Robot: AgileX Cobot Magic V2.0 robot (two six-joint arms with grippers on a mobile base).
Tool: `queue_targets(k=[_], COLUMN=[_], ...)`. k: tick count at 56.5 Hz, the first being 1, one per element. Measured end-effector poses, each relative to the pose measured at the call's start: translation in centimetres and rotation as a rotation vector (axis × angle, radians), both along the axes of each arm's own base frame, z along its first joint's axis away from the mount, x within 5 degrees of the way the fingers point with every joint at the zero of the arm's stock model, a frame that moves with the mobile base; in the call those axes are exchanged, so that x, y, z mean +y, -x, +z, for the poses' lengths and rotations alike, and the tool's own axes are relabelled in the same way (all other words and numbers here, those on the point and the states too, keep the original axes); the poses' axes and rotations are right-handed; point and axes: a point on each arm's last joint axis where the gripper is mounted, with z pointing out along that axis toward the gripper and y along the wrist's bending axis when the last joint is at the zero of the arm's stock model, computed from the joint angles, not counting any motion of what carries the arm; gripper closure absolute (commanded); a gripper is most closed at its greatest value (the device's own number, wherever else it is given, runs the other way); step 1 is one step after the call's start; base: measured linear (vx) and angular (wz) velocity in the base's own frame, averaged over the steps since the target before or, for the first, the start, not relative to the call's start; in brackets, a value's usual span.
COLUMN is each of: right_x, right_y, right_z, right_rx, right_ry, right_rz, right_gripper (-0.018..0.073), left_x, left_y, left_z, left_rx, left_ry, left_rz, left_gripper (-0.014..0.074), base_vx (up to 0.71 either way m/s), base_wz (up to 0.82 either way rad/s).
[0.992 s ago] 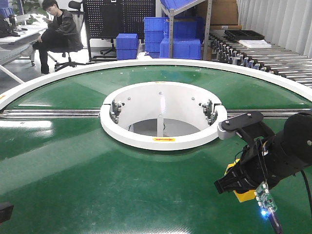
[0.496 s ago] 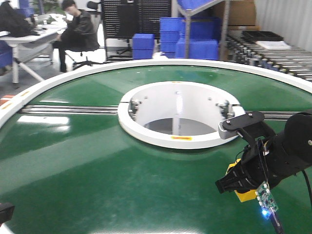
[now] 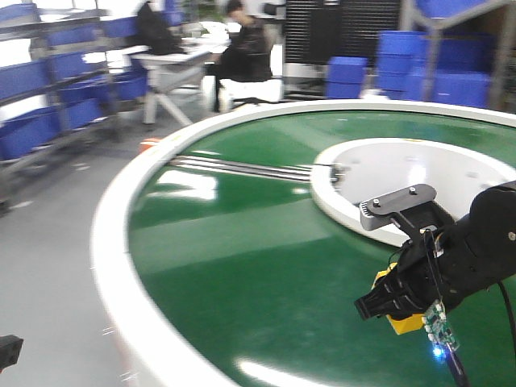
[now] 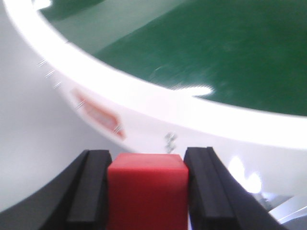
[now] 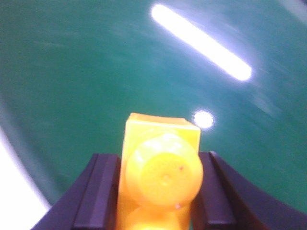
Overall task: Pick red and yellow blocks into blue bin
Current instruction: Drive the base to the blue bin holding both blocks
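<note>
The left gripper [image 4: 147, 160] is clamped on the red cube [image 4: 146, 196]. The right gripper [image 5: 160, 160] is clamped on the yellow brick [image 5: 163, 139], above the green table [image 5: 72, 72]. Blue bins are in view in the background. Carry the 2 blocks with a firm clamp and release only above the bin.

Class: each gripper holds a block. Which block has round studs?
The yellow brick in the right gripper; the red cube in the left gripper is plain-faced.
</note>
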Motion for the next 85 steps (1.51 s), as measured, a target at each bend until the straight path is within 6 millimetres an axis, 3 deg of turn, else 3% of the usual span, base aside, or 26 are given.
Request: queue_targets(k=[57, 85], right_x=[0.02, -0.11], right_y=[0.01, 0.45], right_z=[0.00, -0.03], right_rx=[0.001, 0.038], right_ry=[-0.003, 0.006], right_rz=[0.000, -0.003], right_gripper=[0.0287, 0.0287], left_x=[0.00, 0.13], left_y=[0.00, 0.54], left_z=[-0.01, 0.08], left_rx=[0.001, 0.007], left_ry=[0.000, -0.002], left_rz=[0.000, -0.003], left_gripper=[0.0344, 0.0344], base_vx=[-0.09, 0.12], base_wz=[0.66, 0.36])
